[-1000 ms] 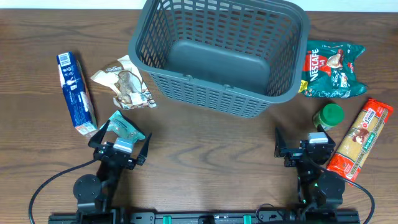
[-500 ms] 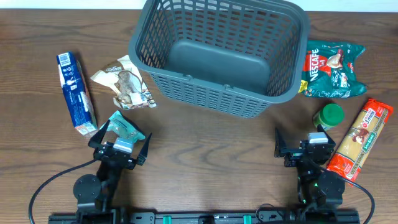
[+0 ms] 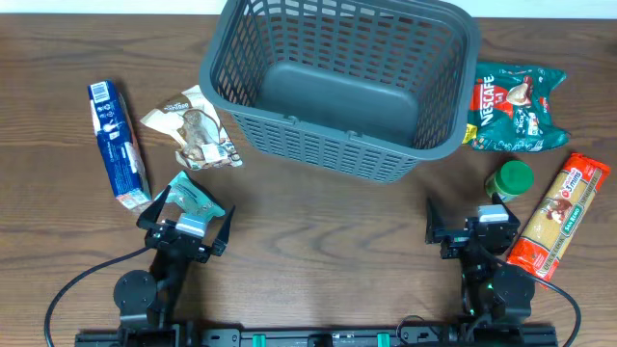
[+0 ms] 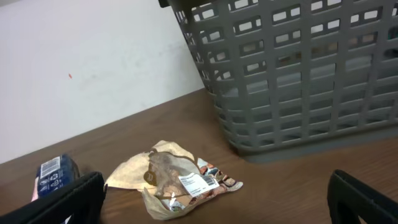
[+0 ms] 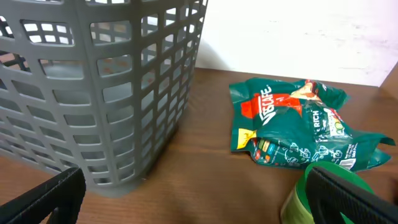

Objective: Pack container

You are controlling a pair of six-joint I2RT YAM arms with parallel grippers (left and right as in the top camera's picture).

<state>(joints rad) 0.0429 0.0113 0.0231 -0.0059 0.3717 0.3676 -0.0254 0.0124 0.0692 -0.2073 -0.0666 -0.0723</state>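
I see the container (image 3: 318, 145) at the far middle of the worktop (image 3: 328, 241), a green Nescafe bag (image 3: 511, 106) just beside its right wall. The left end effector (image 3: 188, 222) and right end effector (image 3: 469, 224) sit near the front edge, both spread wide.

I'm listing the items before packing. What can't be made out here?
Teal packet: overhead, partly covered by the left gripper; print too small.
Green jar: overhead shows mostly its lid; right wrist view cuts it at the bottom edge.
Blue box: left wrist view, mostly behind the left gripper.
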